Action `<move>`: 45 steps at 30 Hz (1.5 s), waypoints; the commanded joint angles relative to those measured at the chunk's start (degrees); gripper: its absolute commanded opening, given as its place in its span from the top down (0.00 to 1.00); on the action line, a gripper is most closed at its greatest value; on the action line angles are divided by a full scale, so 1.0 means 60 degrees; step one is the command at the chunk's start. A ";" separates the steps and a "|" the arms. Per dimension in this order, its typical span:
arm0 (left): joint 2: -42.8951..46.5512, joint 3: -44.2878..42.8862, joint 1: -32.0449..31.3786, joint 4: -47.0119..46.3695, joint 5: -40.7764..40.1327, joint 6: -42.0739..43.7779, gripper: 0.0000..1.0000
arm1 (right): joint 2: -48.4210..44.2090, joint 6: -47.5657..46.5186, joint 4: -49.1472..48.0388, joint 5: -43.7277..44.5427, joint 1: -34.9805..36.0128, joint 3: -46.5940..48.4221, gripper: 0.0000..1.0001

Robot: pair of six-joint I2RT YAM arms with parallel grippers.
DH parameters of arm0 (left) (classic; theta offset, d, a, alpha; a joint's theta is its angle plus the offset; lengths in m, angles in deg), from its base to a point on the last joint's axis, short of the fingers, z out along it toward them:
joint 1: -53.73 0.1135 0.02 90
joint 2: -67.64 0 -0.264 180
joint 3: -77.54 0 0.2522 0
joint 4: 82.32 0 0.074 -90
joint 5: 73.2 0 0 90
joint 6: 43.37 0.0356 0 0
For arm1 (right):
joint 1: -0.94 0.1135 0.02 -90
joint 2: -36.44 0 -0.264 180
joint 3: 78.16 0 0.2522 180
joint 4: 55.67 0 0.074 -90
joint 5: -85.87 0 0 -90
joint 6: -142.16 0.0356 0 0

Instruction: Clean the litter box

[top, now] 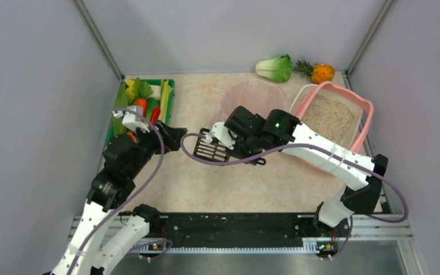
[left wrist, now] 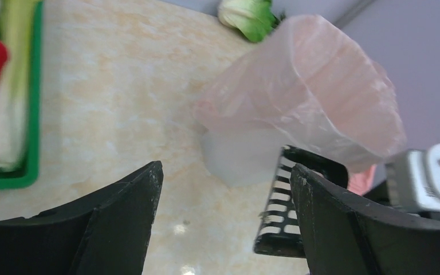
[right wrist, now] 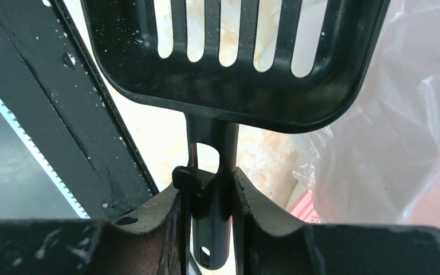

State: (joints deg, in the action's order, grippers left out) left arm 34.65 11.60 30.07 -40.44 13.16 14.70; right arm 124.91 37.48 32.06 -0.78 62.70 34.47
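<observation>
right gripper (right wrist: 213,197) clamped on scoop (right wrist: 235,103) handle, left gripper (left wrist: 226,172) open, empty; litter box (top: 349,94) far-right, well right of scoop, long axis near-to-far, right arm nearer

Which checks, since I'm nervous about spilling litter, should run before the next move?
1. Grip: the right gripper is shut on the handle of the scoop: ok.
2. Load: the scoop basket shows no clumps, only dust specks: ok.
3. Free arm: the left gripper is open and holds nothing: ok.
4. Target: the white bin stands upright, with its pink liner open at the mouth: ok.
5. Source: the litter box holds granules; whether waste is left in it: cannot tell.
</observation>
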 commanded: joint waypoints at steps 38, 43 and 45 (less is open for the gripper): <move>-0.2445 0.1501 0.2073 -0.1987 0.7464 -0.1748 1.00 | -0.1091 -0.0991 -0.2283 -0.1632 -0.0489 -0.1541 0.92; -0.2483 0.1858 0.2332 -0.2412 0.8024 -0.2491 1.00 | -0.1939 -0.1056 -0.3067 -0.1903 -0.0489 -0.2157 0.72; -0.2485 0.1963 0.2400 -0.2531 0.8157 -0.2747 1.00 | -0.2267 -0.1133 -0.3292 -0.1935 -0.0492 -0.2396 0.66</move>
State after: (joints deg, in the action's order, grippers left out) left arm 19.72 22.11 43.19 -50.69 59.52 3.27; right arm 116.60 31.87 17.35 -10.24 60.01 21.88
